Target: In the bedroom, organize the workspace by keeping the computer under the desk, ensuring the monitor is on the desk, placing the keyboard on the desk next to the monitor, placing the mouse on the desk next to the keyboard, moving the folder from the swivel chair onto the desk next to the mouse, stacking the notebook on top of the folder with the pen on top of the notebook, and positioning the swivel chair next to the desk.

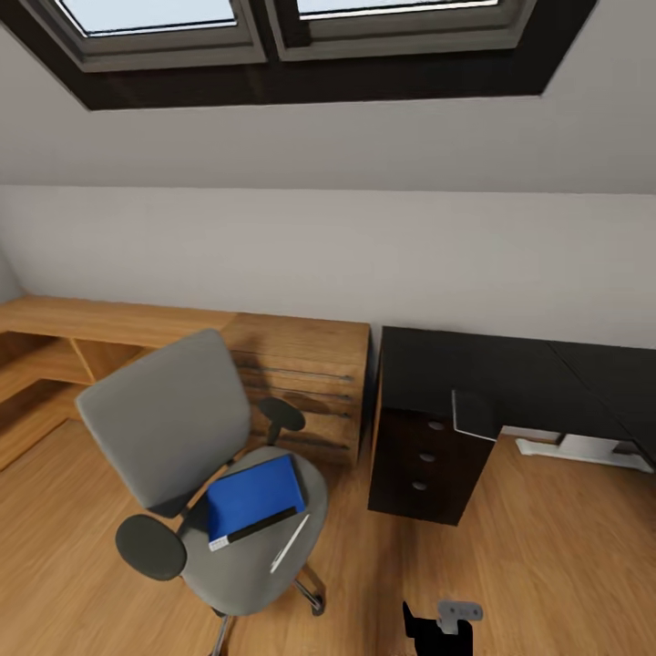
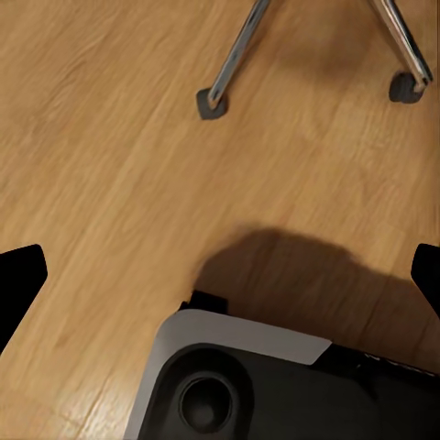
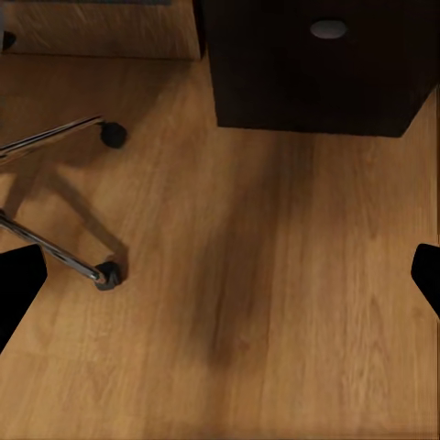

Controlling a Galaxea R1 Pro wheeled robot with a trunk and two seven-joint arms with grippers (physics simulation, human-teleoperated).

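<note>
The swivel chair stands on the wooden floor out from the wall, well apart from the black desk at the right, with a strip of open floor between its seat edge and the desk's drawer unit. On the seat lies the blue folder, its dark spine toward the seat's front edge, and the pen lies just beside it near that front rim, slanted. On the near part of the desk top lies the thin dark notebook, its light edge showing at the corner above the drawers. Behind the chair a light wooden dresser runs along the white wall under a sloped ceiling with skylights. The left pincer hangs over bare floor near the chair's chrome legs, fingertips wide apart at the frame edges, holding nothing. The right pincer is likewise spread wide and empty, over open floor between a castor and the drawer unit's foot.
</note>
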